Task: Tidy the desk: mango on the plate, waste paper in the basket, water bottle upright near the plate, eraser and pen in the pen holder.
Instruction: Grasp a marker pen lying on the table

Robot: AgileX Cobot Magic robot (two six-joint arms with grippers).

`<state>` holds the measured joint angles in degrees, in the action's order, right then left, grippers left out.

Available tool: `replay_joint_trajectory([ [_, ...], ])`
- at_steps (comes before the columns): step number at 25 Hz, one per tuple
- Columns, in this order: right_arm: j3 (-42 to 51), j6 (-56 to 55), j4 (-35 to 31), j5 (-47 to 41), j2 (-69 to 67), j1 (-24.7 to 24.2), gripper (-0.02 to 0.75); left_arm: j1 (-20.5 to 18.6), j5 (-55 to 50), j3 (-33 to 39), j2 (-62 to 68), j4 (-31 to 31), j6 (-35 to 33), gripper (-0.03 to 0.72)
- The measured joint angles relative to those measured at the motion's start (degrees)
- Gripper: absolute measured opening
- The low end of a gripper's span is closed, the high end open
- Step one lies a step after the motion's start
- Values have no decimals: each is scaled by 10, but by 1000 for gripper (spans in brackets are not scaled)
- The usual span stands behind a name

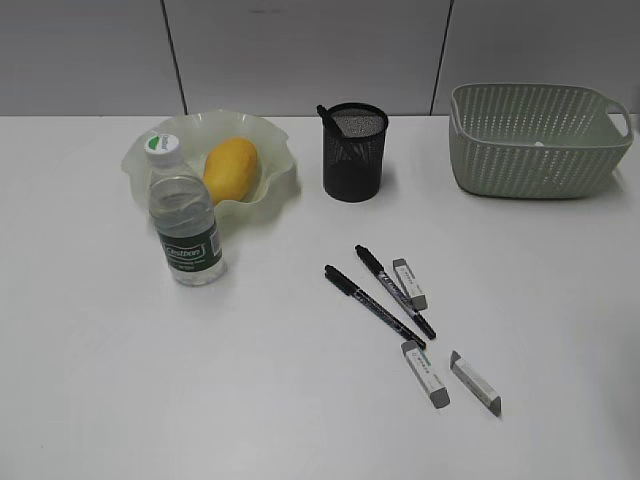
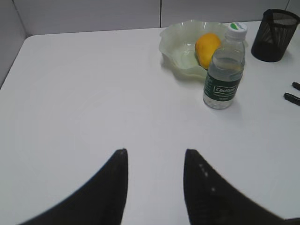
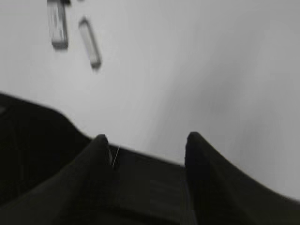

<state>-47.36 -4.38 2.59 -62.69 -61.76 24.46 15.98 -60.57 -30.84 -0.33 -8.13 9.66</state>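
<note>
The left gripper is hanging high over a bare part of the white worktop, angled forward. Its two dark fingers are spread apart with nothing between them. From this gripper, the water bottle is standing upright at about 1 o'clock, well apart, just in front of the pale green plate. The mango is lying on the plate.

The right gripper is also tilting down toward the worktop. Its fingers are spread and are pinching nothing; the picture is blurred. Two erasers are lying at about 11 o'clock from it, well apart.

In the exterior view neither arm is showing. The pen holder is standing at 3 o'clock of the plate, with a dark thing sticking out of its rim. The basket is at 3 o'clock of the pen holder. Two pens and three erasers are lying on the worktop in front, at 6 o'clock of the pen holder.
</note>
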Motion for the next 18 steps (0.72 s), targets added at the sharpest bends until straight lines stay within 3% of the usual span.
replay_joint_trajectory([
  [5,124,-17,-1,-43,335,0,414,0,2,0,35,6,-7,300],
  [10,163,-18,0,-7,552,0,412,0,56,-27,167,93,-97,300],
  [12,174,-18,4,14,590,0,412,0,105,-46,259,153,-138,295],
  [15,180,-18,6,22,603,0,412,14,167,-91,404,309,-267,231],
  [17,181,-18,7,26,603,0,412,60,201,-135,508,392,-350,174],
  [18,181,-18,7,28,603,0,412,99,224,-159,553,401,-366,155],
])
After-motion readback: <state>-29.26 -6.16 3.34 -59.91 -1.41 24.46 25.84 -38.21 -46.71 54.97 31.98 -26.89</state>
